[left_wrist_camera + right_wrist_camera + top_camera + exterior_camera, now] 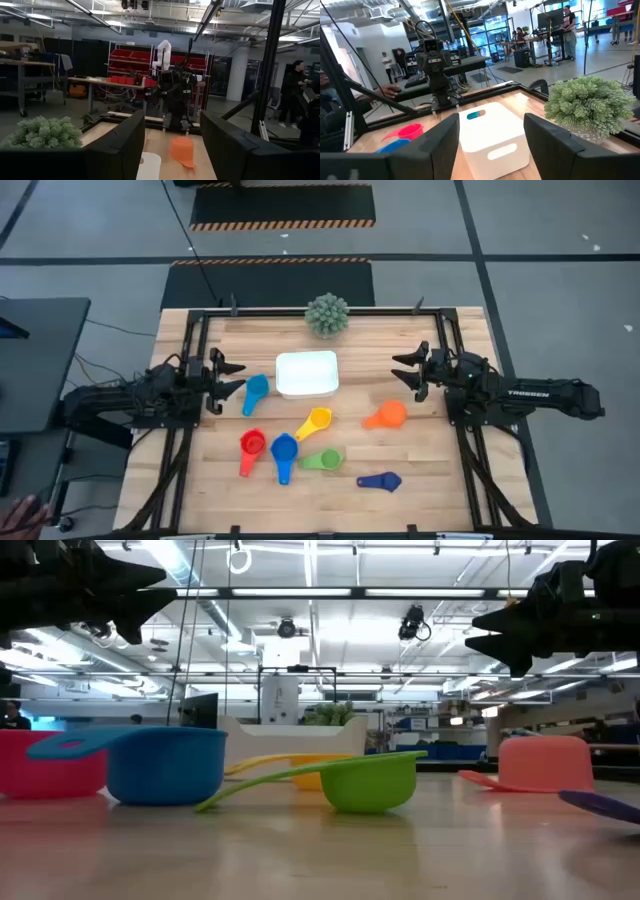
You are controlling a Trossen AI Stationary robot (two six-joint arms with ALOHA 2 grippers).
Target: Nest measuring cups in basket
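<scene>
Seven measuring cups lie on the wooden table: light blue just left of the basket, red, blue, yellow, green, orange upside down, and dark blue. The white basket stands at the table's middle, toward the far edge. My left gripper hovers open above the table, left of the light blue cup. My right gripper hovers open to the right of the basket, above the orange cup's far side. Both grippers are raised, as the low view shows.
A spiky green plant stands just beyond the basket at the far edge. A black frame rail runs along the table's left, right and far sides. In the right wrist view, people stand in the room beyond the table.
</scene>
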